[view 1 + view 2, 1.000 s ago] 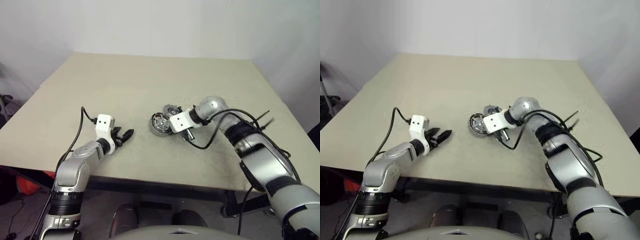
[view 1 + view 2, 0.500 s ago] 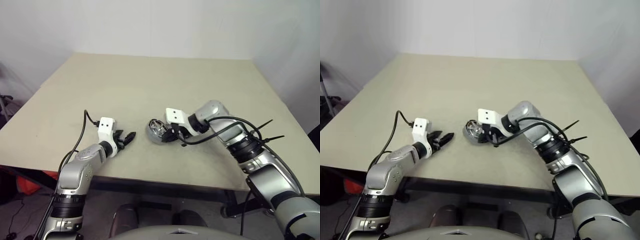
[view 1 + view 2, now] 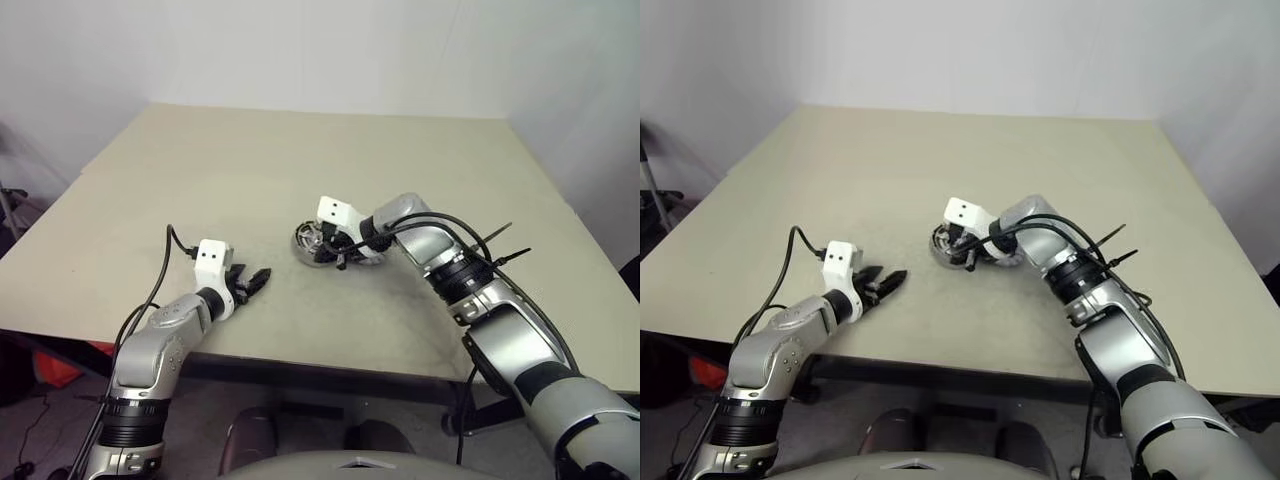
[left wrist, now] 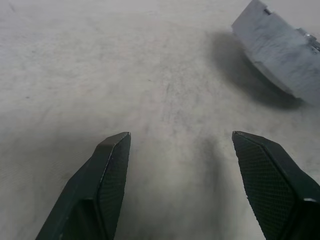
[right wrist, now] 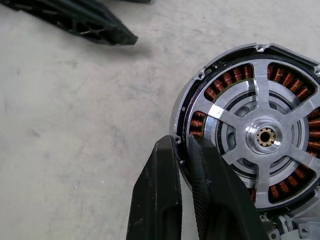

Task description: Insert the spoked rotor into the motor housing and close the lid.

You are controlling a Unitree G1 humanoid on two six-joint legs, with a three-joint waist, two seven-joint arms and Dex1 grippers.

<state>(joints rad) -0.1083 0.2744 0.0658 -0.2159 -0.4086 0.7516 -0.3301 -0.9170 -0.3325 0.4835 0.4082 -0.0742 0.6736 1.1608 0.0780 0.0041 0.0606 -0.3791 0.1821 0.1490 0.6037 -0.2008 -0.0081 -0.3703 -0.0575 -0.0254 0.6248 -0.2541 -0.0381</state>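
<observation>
The motor housing (image 5: pixel 200 107) is held tilted just off the table just left of centre (image 3: pixel 312 243), its ring of copper windings facing up. Inside it sits the spoked rotor (image 5: pixel 263 85), silver spokes running to a central hub. My right gripper (image 5: pixel 181 140) reaches in from the right, its two fingers nearly together and pinching the housing's rim, one inside and one outside. The lid is hidden behind my right wrist. My left gripper (image 3: pixel 255 278) hovers open and empty over bare table, a short way left of the housing.
The beige table (image 3: pixel 300 160) stretches far behind the parts. Its front edge (image 3: pixel 350 365) runs close under both arms. Black cables (image 3: pixel 500 245) loop off my right forearm. My right wrist's white block (image 4: pixel 280 50) faces the left gripper.
My right wrist has rolled over and swung left, bringing the housing with it. The left arm has stayed where it was.
</observation>
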